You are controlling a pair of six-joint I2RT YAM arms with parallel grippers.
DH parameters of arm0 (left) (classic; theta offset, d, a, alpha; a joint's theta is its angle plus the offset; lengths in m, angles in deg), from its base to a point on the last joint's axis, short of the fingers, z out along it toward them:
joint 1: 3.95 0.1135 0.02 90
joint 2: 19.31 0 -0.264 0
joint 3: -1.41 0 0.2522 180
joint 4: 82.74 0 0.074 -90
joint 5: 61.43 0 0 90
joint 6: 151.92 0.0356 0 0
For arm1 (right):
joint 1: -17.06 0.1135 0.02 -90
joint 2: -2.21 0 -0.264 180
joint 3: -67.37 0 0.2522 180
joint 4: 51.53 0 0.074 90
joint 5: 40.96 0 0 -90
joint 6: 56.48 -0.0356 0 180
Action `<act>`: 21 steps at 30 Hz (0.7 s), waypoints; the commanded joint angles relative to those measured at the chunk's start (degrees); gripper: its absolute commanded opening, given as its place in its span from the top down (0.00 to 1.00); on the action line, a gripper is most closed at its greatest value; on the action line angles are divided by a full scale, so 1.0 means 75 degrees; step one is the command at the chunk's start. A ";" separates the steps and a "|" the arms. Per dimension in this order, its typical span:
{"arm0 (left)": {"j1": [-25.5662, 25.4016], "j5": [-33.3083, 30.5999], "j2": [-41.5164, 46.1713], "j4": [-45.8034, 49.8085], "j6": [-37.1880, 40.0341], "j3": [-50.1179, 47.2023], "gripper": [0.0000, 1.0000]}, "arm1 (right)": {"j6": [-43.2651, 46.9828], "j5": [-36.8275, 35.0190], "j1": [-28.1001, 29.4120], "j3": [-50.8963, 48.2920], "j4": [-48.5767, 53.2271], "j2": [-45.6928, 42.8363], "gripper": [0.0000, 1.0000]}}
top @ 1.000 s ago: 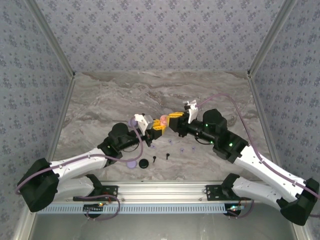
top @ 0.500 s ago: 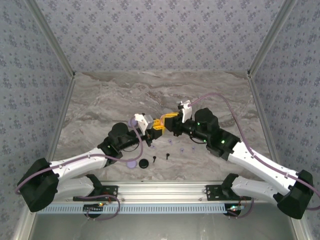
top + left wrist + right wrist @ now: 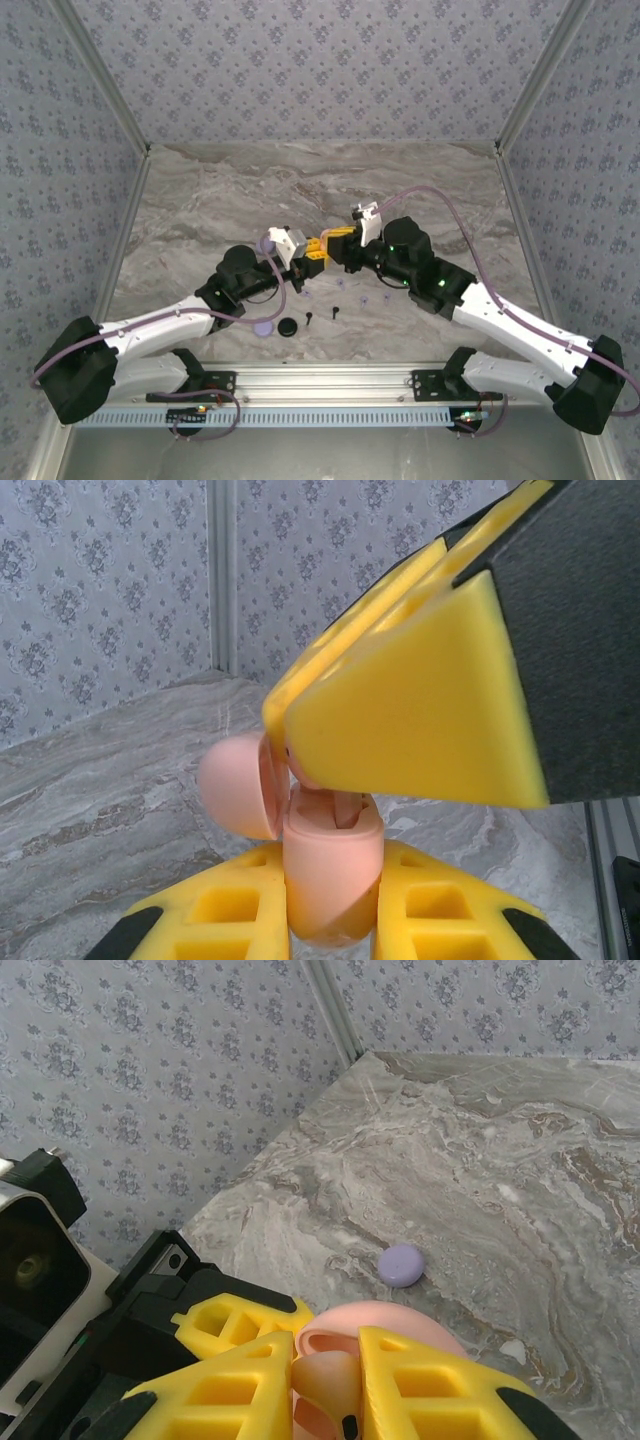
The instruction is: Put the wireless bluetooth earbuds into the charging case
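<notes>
My left gripper is shut on the pink charging case, holding it upright with its lid swung open to the left. My right gripper is shut on a pink earbud. It hangs right over the case's open top, and its yellow fingers almost touch the rim. In the top view the left gripper and the right gripper meet tip to tip above mid-table. One earbud well shows inside the case.
On the table near the arms lie a black case, a lavender case, two black earbuds and four lavender earbuds. The lavender case also shows beyond my right fingers. Patterned walls close three sides.
The right arm has moved left, bringing its gripper and the pink earbud up against the left gripper and over the open case. The left arm has held still.
</notes>
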 commanded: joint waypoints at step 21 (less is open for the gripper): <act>-0.0049 0.0288 0.0459 -0.0412 -0.0040 0.0013 1.00 | 0.0311 0.3047 -0.1653 0.1258 0.1960 -0.0016 0.08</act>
